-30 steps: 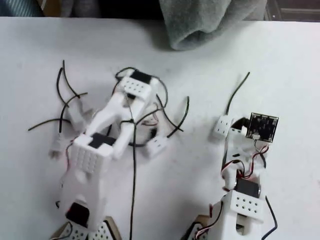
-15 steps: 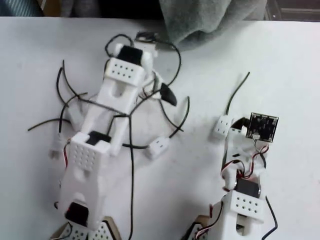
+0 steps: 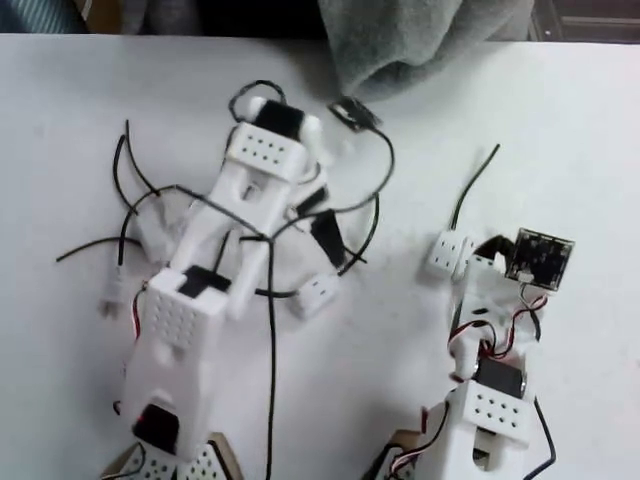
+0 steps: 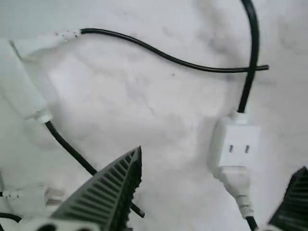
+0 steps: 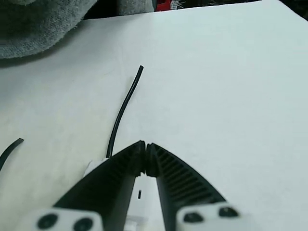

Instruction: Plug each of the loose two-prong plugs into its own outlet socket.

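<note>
The high view looks steeply down on the whole table [image 3: 560, 120]; the left wrist view hangs close over it (facing down past its fingers [image 4: 113, 187]); the right wrist view sits low, facing the far cloth [image 5: 38, 29], which the high view shares.

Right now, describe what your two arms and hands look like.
The left arm and right arm are white plastic shells with grids of small holes, black motor blocks and loose red and black wires. The left hand and right hand have black, ribbed, tapering fingers.
</note>
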